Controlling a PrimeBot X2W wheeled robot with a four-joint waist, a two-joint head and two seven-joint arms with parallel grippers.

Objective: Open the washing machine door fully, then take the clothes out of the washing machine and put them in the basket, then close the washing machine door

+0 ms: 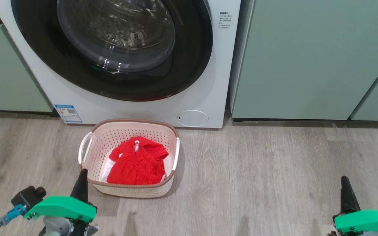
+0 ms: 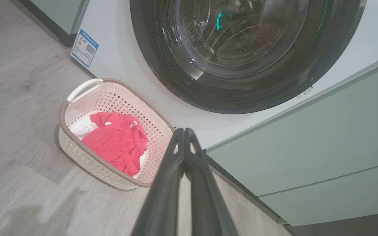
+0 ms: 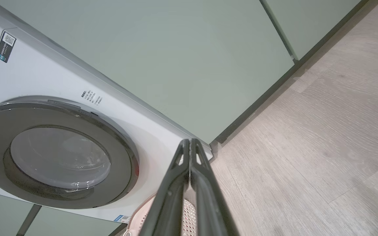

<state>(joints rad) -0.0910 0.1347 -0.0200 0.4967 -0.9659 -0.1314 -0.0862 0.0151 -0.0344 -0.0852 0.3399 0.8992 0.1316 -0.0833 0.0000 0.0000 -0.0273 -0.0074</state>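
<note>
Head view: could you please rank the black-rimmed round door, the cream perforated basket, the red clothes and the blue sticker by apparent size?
1. black-rimmed round door, cropped at top
2. cream perforated basket
3. red clothes
4. blue sticker

door rim [image 1: 192,62] glossy black | basket [image 1: 90,170] perforated plastic | floor [image 1: 274,170] matt wood-grain

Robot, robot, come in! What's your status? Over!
Shut and empty: left fingers, right fingers. All visible clothes in basket; washing machine door closed. In the way: basket, on floor before washing machine.
</note>
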